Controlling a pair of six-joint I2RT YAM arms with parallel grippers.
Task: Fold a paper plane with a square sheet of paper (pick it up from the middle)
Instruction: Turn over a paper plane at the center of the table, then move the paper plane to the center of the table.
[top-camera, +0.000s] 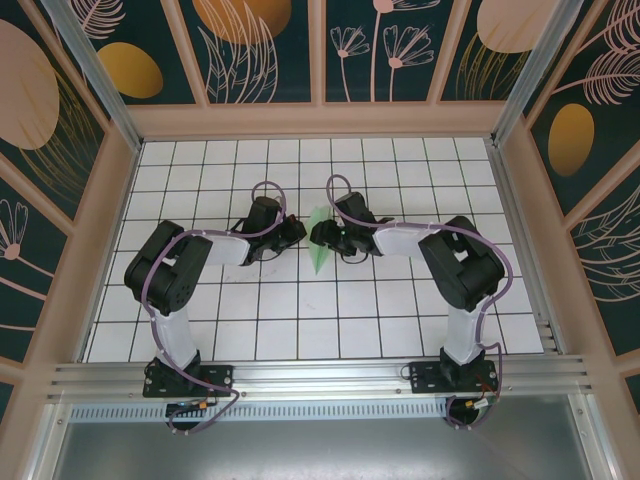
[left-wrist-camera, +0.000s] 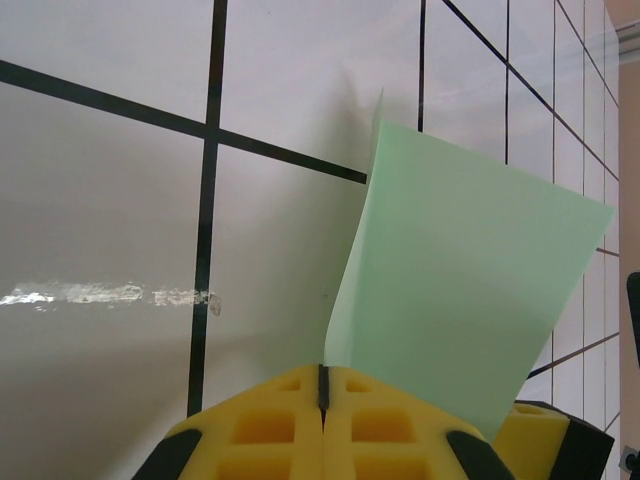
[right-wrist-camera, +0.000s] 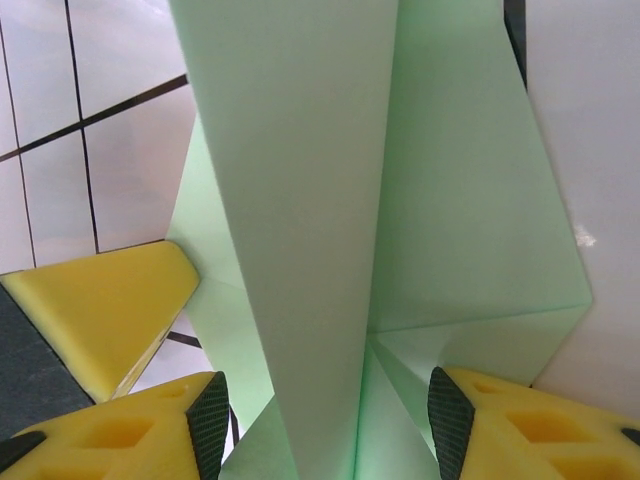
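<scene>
The paper plane (top-camera: 318, 258) is pale mint-green paper folded into a slim shape whose point faces the near edge, at the table's middle. Both grippers meet at it. My left gripper (top-camera: 300, 232) comes in from the left. In the left wrist view its yellow fingers (left-wrist-camera: 322, 385) are pressed together, and a flap of the paper (left-wrist-camera: 470, 280) rises from their seam. My right gripper (top-camera: 322, 236) comes from the right and stands open (right-wrist-camera: 330, 415). A raised fold of the paper (right-wrist-camera: 300, 200) runs between its dark pads (right-wrist-camera: 210, 420) without being pinched. The left gripper's yellow finger (right-wrist-camera: 100, 310) lies beside the paper.
The white grid-tiled table (top-camera: 300, 320) stretches around the paper on all sides. Pink frame walls (top-camera: 520, 200) border the table at the left, right and back. A scuff mark (left-wrist-camera: 100, 295) shows on a tile left of the left gripper.
</scene>
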